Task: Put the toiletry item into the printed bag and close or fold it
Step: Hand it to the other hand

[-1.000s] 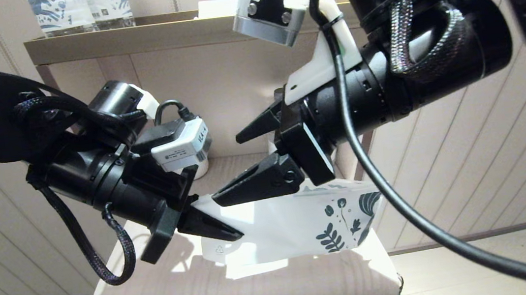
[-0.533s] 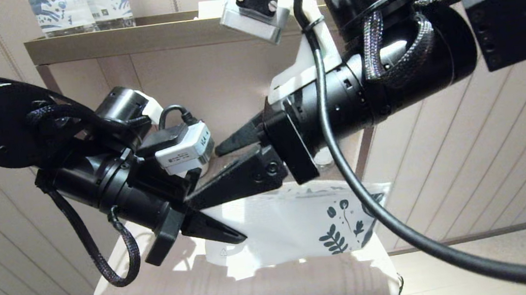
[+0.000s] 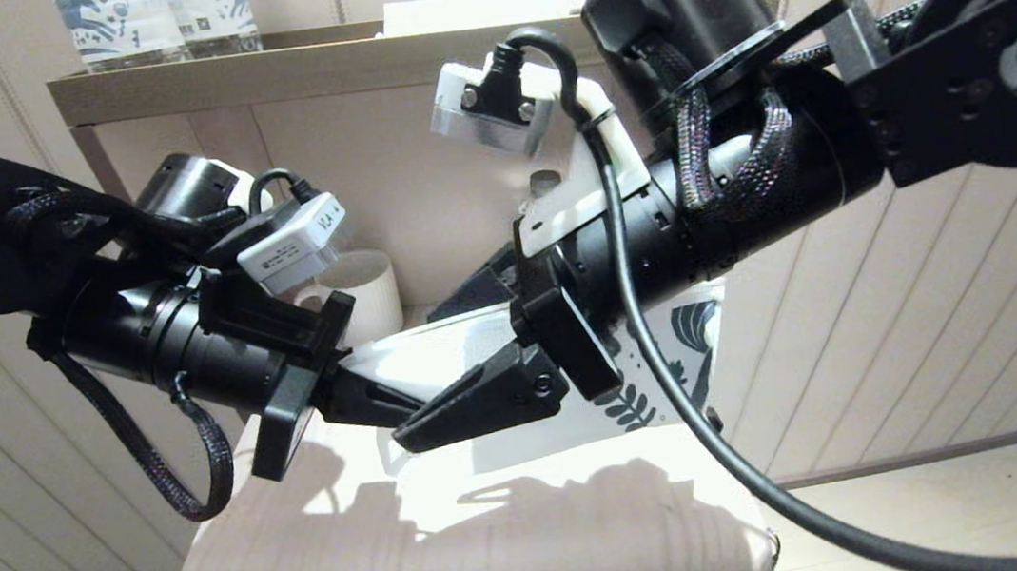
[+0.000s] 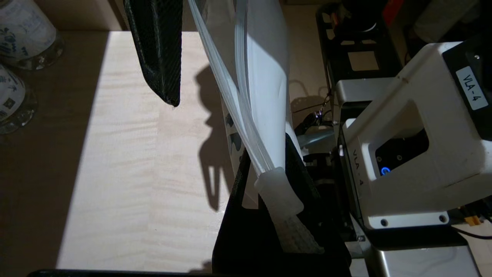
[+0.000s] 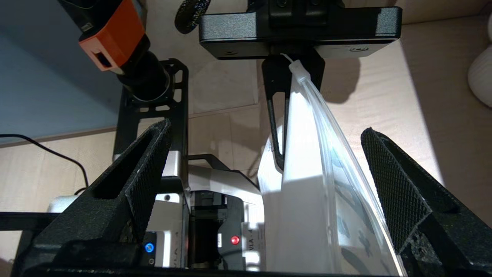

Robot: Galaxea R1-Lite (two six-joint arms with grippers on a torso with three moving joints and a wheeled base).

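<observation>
Two patterned bottles [image 3: 153, 19] on a shelf [image 3: 254, 70] — white cup [image 3: 366, 292] below, above a wooden table [image 3: 461, 540].

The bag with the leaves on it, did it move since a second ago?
Yes. The left gripper lifted the printed bag up off the wooden table, so it hangs tilted in the air. The right gripper came lower and closer, its open fingers now on either side of the bag. Same as before: the left gripper stays shut on the bag's corner, and the right one grips nothing.
</observation>
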